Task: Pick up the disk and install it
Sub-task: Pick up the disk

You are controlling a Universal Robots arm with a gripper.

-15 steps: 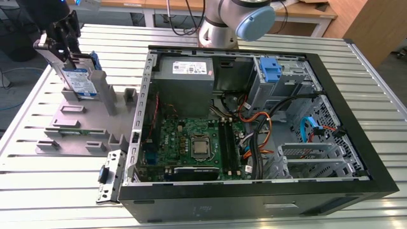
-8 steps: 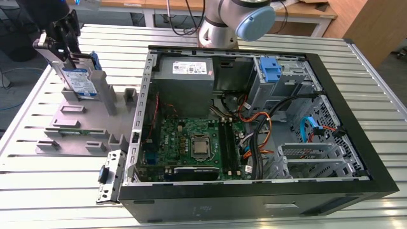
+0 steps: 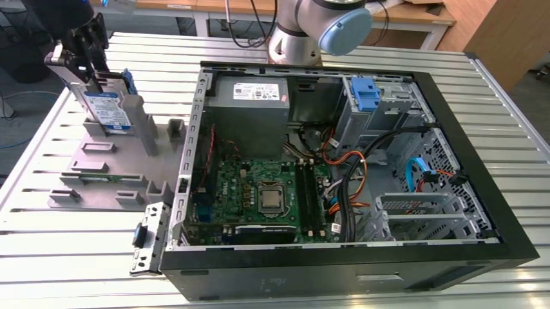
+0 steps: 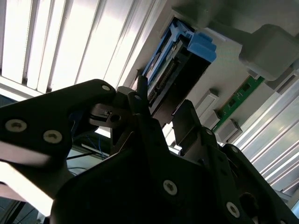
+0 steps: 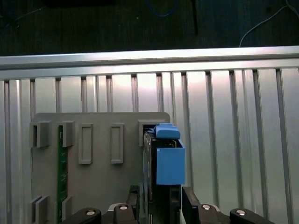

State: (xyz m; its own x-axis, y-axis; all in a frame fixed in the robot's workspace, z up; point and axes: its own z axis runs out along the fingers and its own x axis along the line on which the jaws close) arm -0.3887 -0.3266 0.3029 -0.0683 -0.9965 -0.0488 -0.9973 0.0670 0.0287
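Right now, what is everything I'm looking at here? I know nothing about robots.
table: one, silver slatted metal, under everything
holder plate: one, grey, on the table at the exterior view's left
disk: one, silver-grey with a blue bracket, upright in the holder plate
memory stick: one, green, set in the holder plate
computer case: one, black, open, to the exterior view's right of the plate
power supply: one, grey with a white sticker, inside the case
motherboard: one, green, inside the case
latch: one, blue, upright inside the case
cables: several, orange, black and blue, inside the case
robot arm: one, grey with a pale blue cap, behind the case
gripper: one, black, at the disk's top
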